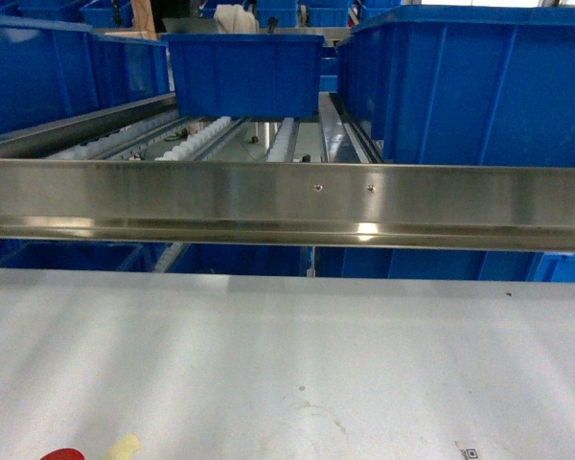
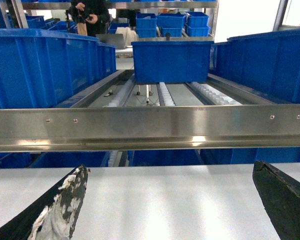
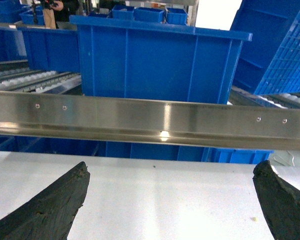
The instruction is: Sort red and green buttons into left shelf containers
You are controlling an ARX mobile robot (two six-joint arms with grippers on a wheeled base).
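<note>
The green button is out of view in every view. A small red shape (image 1: 62, 454) is cut off by the bottom edge of the head view; I cannot tell whether it is the red button. The left shelf containers are big blue bins (image 1: 48, 72) on the roller shelf behind the steel rail, also seen in the left wrist view (image 2: 45, 67). My left gripper (image 2: 170, 167) is open over bare white tabletop with nothing between its fingers. My right gripper (image 3: 171, 166) is open too, and empty. Neither gripper shows in the head view.
A steel rail (image 1: 287, 201) runs across the shelf front above the white table (image 1: 287, 364). More blue bins stand at the centre back (image 1: 244, 72) and right (image 1: 479, 86). A pale yellow scrap (image 1: 123, 447) lies beside the red shape. A person (image 2: 90, 15) stands far behind.
</note>
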